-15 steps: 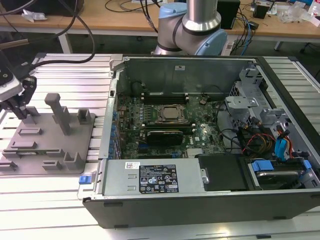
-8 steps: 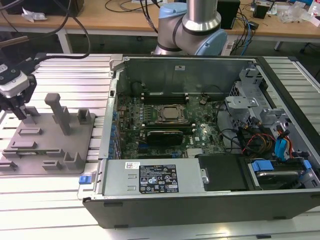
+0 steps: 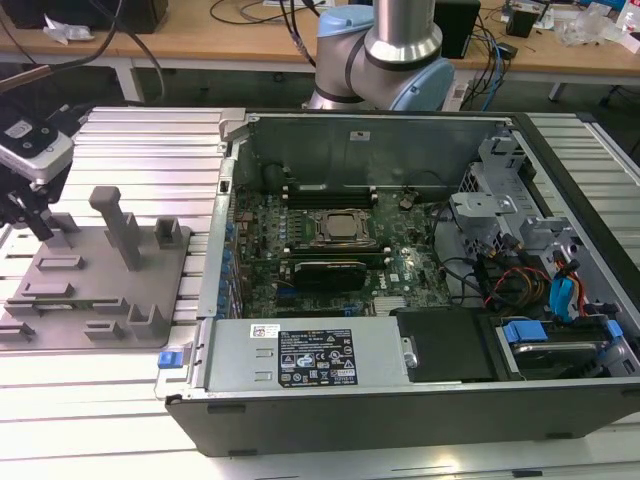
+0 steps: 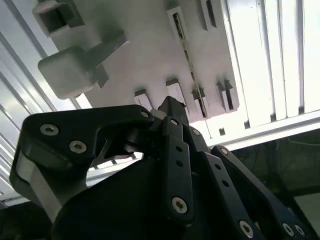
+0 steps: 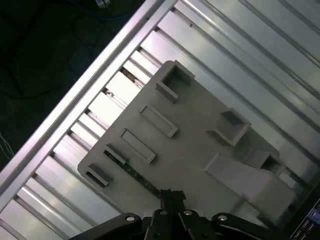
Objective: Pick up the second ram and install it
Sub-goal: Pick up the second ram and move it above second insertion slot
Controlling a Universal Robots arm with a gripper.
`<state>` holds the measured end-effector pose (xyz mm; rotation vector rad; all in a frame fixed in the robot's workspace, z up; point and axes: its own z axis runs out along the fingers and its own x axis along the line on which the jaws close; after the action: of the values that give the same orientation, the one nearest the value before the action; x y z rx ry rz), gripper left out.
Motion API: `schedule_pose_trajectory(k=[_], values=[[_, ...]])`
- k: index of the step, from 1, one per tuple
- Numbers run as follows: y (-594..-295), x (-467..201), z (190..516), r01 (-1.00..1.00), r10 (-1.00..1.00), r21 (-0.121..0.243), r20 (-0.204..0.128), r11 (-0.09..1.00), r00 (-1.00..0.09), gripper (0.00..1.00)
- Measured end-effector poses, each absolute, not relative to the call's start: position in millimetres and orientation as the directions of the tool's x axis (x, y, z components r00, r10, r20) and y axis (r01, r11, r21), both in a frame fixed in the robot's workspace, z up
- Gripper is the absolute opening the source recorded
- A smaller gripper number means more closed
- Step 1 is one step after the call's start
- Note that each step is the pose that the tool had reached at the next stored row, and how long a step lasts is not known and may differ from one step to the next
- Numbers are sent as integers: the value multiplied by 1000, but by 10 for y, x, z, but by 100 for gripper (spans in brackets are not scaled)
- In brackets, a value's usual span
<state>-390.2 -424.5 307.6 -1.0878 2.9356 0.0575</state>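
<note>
The gripper [image 5: 172, 195], fingers pressed together, hangs over the grey fixture tray [image 3: 100, 300] at the exterior view's left. Its tips are in the air well above the second ram [image 5: 131, 172], which stands on edge along one tray edge. Raised blocks [image 3: 122, 225] crowd the tray, and the open computer case [image 3: 400, 400] lies to the exterior view's right.

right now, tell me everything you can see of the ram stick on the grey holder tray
The second ram is a long, thin, dark-green circuit-board stick, seen edge-on in both wrist views. It stands on its long edge on the grey holder tray, held between small slot blocks. The gripper hovers well above the tray, not touching the stick.
</note>
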Motion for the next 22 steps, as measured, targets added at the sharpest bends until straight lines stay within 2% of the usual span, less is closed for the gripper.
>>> schedule_pose_trajectory(k=[10, 14, 20, 22], values=[[-4245, -3902, 3049, -835, -835, 30, -22, 550, -550, 8], [-4245, -3902, 3032, -920, -919, 30, -22, 392, -393, 8], [-4245, -3902, 3021, -961, -961, 30, -21, 276, -277, 8], [-4245, -3902, 3013, -982, -982, 30, -21, 186, -187, 8]])
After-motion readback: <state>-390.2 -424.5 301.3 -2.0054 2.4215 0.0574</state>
